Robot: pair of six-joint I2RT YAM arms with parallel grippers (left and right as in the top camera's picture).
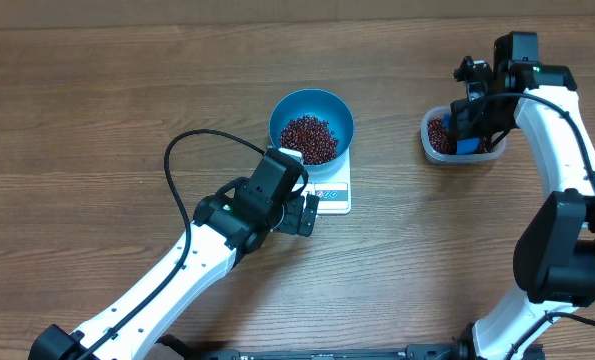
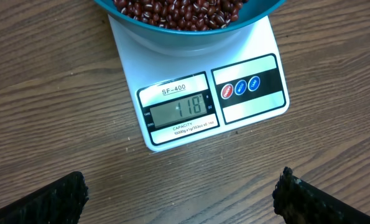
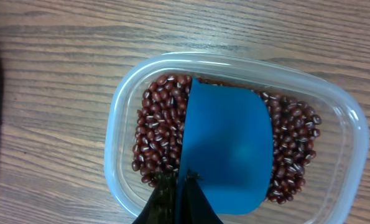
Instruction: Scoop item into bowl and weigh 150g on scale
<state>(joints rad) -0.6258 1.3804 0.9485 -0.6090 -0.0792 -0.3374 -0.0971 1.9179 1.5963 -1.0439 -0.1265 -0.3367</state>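
Bowl (image 1: 312, 100), blue, sits on scale (image 2: 203, 93) at mid worktop (image 1: 97, 100), part-filled with beans (image 1: 309, 138); display reads 118. Left claw (image 2: 183, 175): spread wide, empty, hovering just in front of the scale. Right claw (image 3: 183, 180): closed tight on the blue scoop (image 3: 228, 149), which lies over more beans inside the clear tub (image 3: 119, 118), well apart from the scale.

Beans (image 1: 308, 137) in bowl (image 1: 312, 100), bowl on scale (image 1: 332, 192), tub (image 1: 435, 156) holding scoop (image 3: 228, 149) far right
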